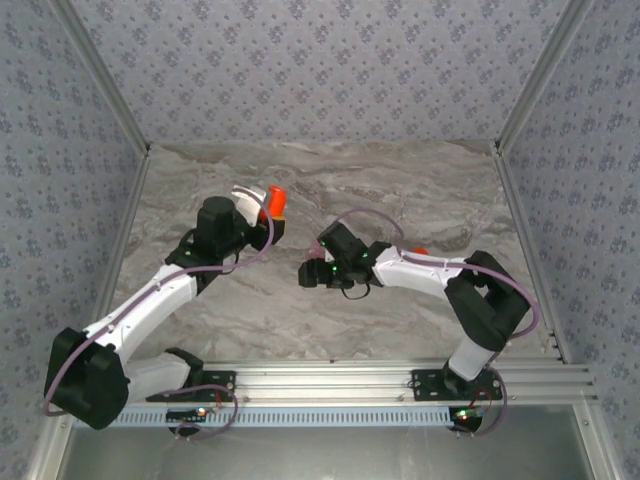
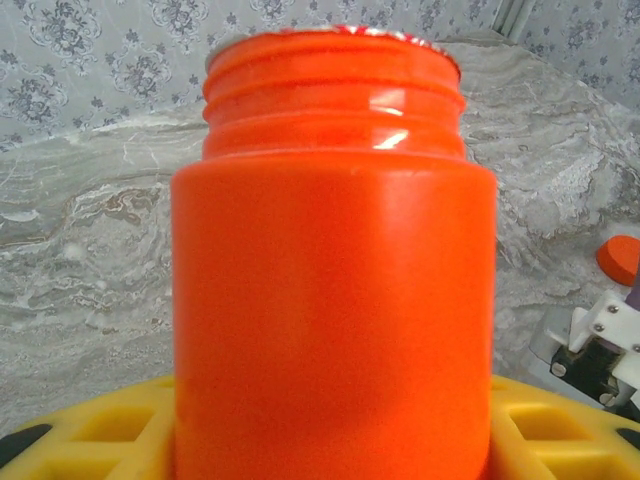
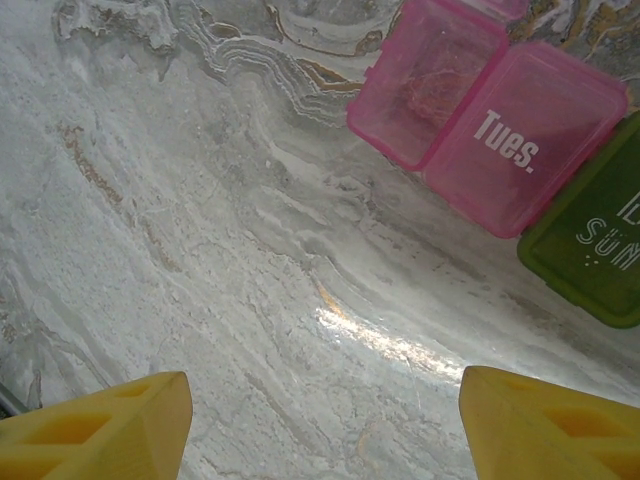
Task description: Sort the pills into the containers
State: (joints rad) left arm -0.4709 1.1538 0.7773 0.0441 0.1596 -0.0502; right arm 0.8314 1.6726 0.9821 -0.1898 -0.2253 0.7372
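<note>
Surface: grey-veined marble table [image 1: 400, 180], walled in by floral-patterned panels.
Item: containers [image 3: 480, 130], a joined strip of pill compartments; the pink compartment [image 3: 420, 80] is closed, with its "Tues." lid [image 3: 530, 135] shut on top.
Location: on the table, up and to the right in the right wrist view, well apart from the fingertips.
Handling: we judge them light, thin-walled and stiff, and smooth enough to skid on the marble. The hinges look delicate.
Hold: by the outer side walls, we suggest, never by a lid.
Right gripper [image 3: 325, 425]: jaws apart, with nothing between them.
Left gripper [image 1: 268, 222]: clamped on the uncapped orange bottle [image 2: 330, 280], which is held upright.
Obscured: the green part marked "SUN" [image 3: 590, 240] is cut by the frame edge, so we cannot tell whether it is open. A reddish patch in the pink compartment may be one of the pills. The opaque bottle wall hides what is inside.
</note>
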